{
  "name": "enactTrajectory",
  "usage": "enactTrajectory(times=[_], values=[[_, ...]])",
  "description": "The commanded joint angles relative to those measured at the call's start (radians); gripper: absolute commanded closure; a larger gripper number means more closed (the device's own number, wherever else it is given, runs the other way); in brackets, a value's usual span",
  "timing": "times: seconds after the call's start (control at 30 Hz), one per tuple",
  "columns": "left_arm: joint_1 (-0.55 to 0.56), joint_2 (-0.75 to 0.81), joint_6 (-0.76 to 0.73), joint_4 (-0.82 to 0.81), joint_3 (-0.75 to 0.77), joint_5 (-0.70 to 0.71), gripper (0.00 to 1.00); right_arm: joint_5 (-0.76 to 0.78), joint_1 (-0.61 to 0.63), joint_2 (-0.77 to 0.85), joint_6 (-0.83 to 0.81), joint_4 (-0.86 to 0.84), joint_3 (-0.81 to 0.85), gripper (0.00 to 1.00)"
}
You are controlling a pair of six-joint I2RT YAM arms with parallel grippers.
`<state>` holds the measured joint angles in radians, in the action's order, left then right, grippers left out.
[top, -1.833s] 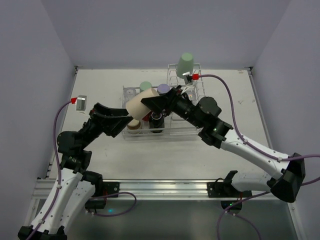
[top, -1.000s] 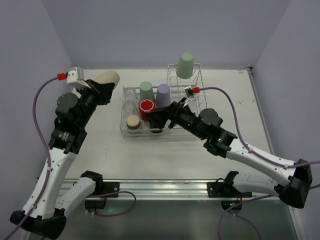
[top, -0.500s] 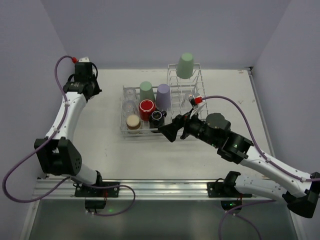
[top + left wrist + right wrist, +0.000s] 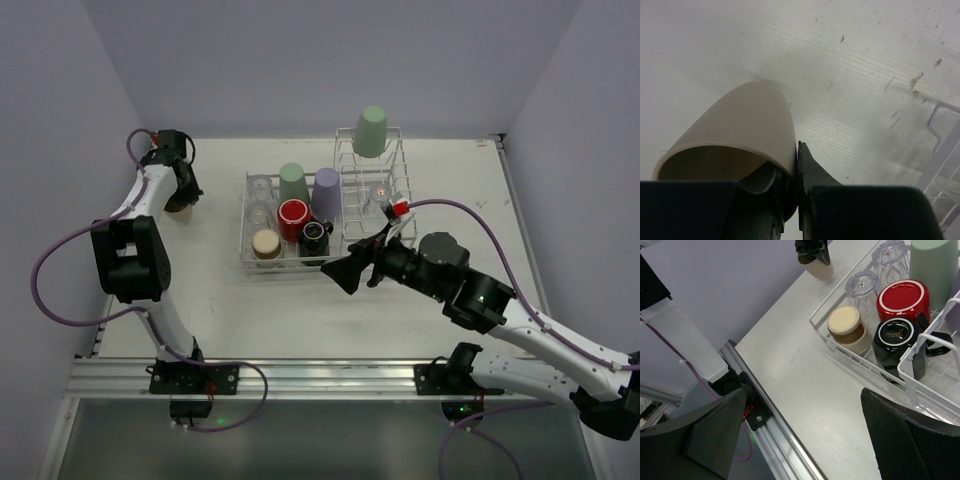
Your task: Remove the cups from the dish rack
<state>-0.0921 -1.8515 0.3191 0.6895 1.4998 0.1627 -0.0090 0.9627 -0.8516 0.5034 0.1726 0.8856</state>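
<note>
left gripper [image 4: 792,167] pinching the wall of a beige cup [image 4: 740,130] well off to the left of the dish rack [image 4: 285,272], right gripper [image 4: 350,268] hanging just in front of the rack, fingers spread wide, red mug [image 4: 293,214] and black mug [image 4: 314,237] inside it

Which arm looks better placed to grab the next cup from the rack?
Right. The right claw hangs open beside the dish rack, near the black mug; the left claw grips the beige tumbler far off.

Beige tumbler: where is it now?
Top view: the beige tumbler is at the far left of the table, outside and left of the dish rack, its wall pinched by the jaws of the left gripper.
</note>
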Motion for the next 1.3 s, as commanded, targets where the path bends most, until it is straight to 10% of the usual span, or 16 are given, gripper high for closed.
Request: enactTrajectory(times=[0.0,0.33,0.73,1.07,1.27], values=[[-0.014,-0.034,-0.008,0.013,0.062,-0.04,1.0,-0.014,0.008,-0.009,-0.017,-0.012,-0.004,0.01],[-0.058,-0.098,-0.028,0.013,0.093,-0.068,0.87,-0.023,0.016,-0.052,0.003,-0.038,-0.001,0.01],[-0.06,0.032,0.003,-0.048,0.068,-0.118,0.26,-0.011,0.018,-0.121,-0.043,0.022,0.122,0.01],[-0.022,0.467,0.057,-0.238,-0.097,-0.166,0.06,0.064,-0.091,-0.176,-0.128,0.128,0.315,0.03],[0.201,0.845,0.077,-0.477,-0.491,-0.427,0.06,0.133,-0.35,-0.274,-0.147,0.191,0.447,0.09]])
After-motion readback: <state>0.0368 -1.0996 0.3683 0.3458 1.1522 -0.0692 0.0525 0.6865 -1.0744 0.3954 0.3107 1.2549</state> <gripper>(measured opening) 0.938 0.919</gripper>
